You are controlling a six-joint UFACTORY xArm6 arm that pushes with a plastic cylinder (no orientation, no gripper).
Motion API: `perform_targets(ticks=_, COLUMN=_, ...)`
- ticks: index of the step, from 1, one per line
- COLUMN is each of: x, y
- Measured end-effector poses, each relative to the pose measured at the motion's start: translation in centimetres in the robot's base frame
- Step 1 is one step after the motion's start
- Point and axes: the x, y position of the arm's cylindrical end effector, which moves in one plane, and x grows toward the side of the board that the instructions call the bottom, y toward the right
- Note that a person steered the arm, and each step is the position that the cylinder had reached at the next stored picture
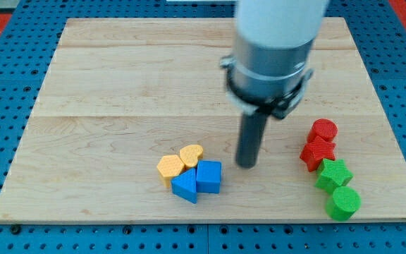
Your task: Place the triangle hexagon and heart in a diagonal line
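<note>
A yellow hexagon (169,166), a yellow heart (192,154) and a blue triangle (184,186) sit bunched together near the bottom middle of the wooden board (118,85). A blue cube-like block (209,176) touches the triangle and the heart on their right. My tip (247,165) rests on the board just to the right of this cluster, a short gap from the blue cube and the heart, touching none of them.
At the view's right stands a column of blocks: a red cylinder (323,130), a red star-like block (318,152), a green star-like block (333,174) and a green cylinder (344,202). The arm's grey body (270,56) hangs over the upper middle of the board.
</note>
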Motion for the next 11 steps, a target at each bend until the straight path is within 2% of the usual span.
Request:
perform_targets(ticks=1, x=3.5, y=0.1)
perform_targets(ticks=2, x=4.0, y=1.0)
perform_targets(ticks=3, x=5.0, y=-1.2)
perform_targets(ticks=4, x=4.6, y=-7.8)
perform_targets(ticks=5, x=1.6, y=-10.9)
perform_targets(ticks=6, x=1.2, y=-14.6)
perform_targets(ticks=7, x=0.7, y=-9.7)
perform_targets(ticks=8, x=-2.0, y=-3.9)
perform_targets(ticks=9, x=-3.9, y=-2.9)
perform_targets(ticks=10, x=-5.2, y=1.7)
perform_targets(ticks=11, x=-9.9, y=3.0)
